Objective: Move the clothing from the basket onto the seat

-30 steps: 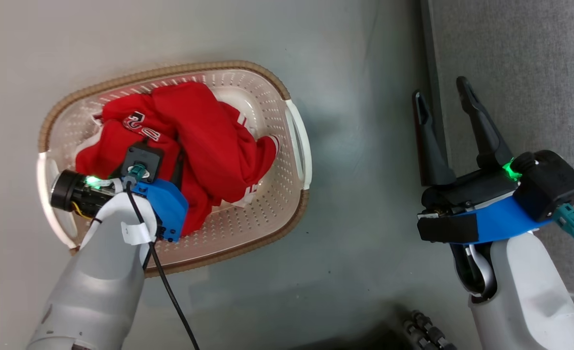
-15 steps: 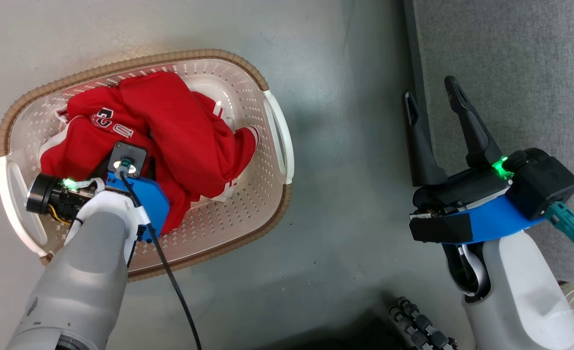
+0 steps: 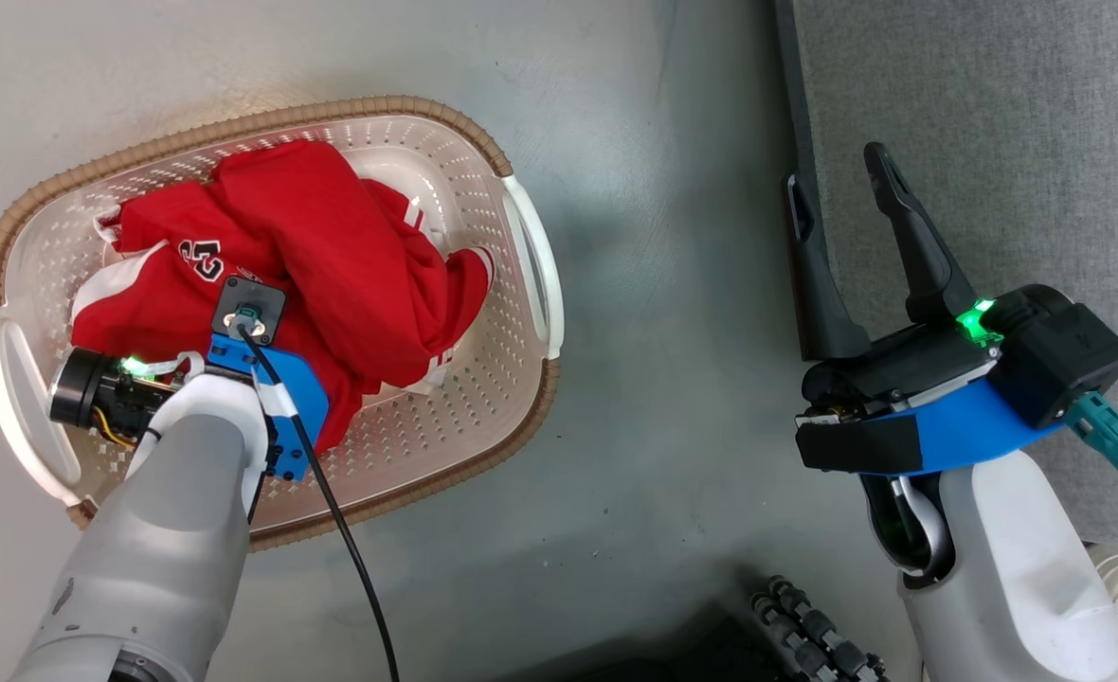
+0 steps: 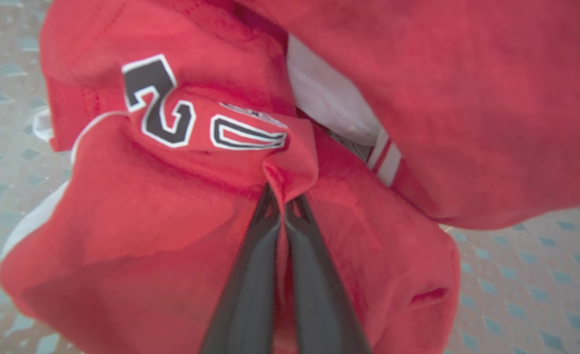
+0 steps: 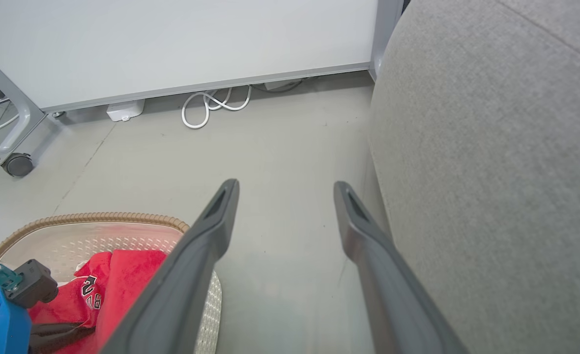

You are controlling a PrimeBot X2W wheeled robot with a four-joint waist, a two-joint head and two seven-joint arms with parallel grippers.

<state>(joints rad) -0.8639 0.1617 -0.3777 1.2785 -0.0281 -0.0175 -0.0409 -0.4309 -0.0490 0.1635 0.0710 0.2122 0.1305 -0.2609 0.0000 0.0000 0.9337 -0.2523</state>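
Red fabric fills the basket [image 3: 398,104]: the clothing [image 3: 332,246] lies heaped across its middle and left part, and none of it is on the seat [image 3: 995,114] yet. The left gripper [image 4: 283,194] points down into the heap with its fingers pressed together on a raised fold of cloth just beside the black-and-white logo [image 4: 172,110]. The fold puckers up over the tips, so this looks like a true pinch and not a closing on air. Taking a ridge near the top of the pile makes sense, since loose cloth offers no edge to hook and a fold is what two slim fingers can trap. How much will come up with it is a guess: white lining [image 4: 327,96] and striped trim [image 4: 386,162] show another layer tucked against the pinched one, and I cannot tell whether the garments are tangled. The right gripper [image 3: 834,170] hangs well apart from the basket, fingers spread and empty, over the line where the floor [image 3: 673,332] meets the seat. It is likely parked there so as not to block the left arm's path. The next move, as I judge it, calls for a lift high enough to clear the basket, because a trailing sleeve could catch and drag the light basket along.
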